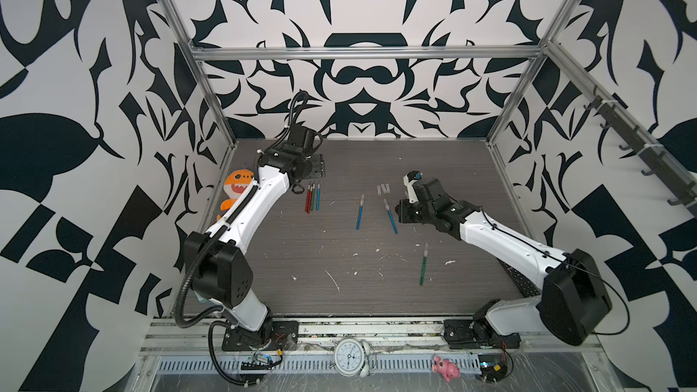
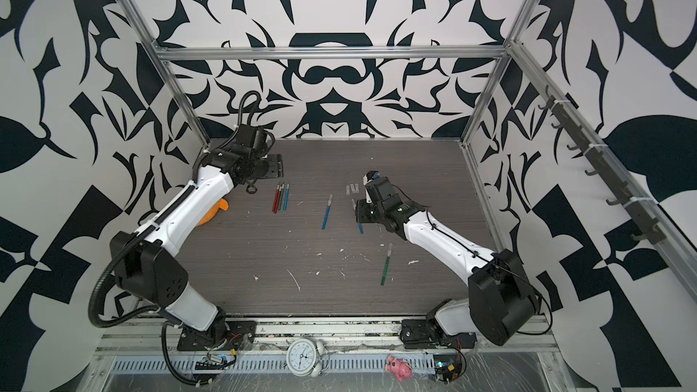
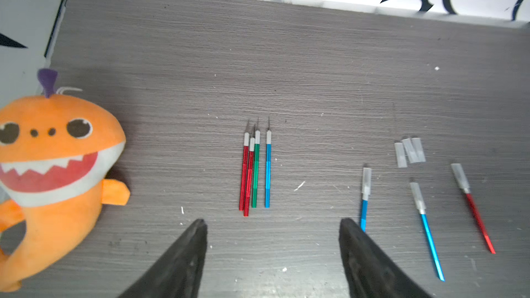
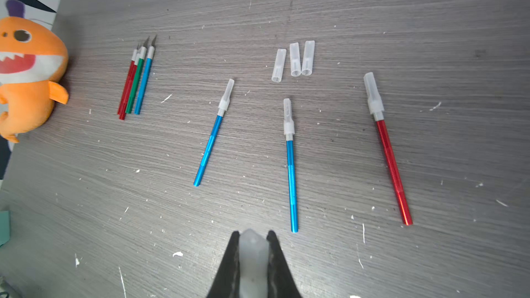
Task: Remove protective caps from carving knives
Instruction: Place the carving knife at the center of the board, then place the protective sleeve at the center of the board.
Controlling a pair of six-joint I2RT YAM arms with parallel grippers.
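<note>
I am pinching one small translucent whitish plastic cap (image 4: 253, 256) between the almost-closed jaws of my right pincer (image 4: 253, 234), above the grey wood-grain tabletop (image 4: 401, 10). My left pincer (image 3: 273, 222) is hanging with its jaws spread wide and nothing in them, just short of the four bare-bladed knives (image 3: 255, 167) with red, green and blue handles lying side by side.

As I am judging it, the held cap belongs with the three loose translucent caps (image 4: 295, 60) lying close together ahead of me. So I am aiming to lower it beside them, not on top, and planning to let go only once it is near the surface, since so light a tube is likely to bounce or roll.

I am also minding the path: the two capped blue knives are flanking the way, with the capped red knife off to the side and the capped green knife (image 1: 424, 265) well apart
</note>
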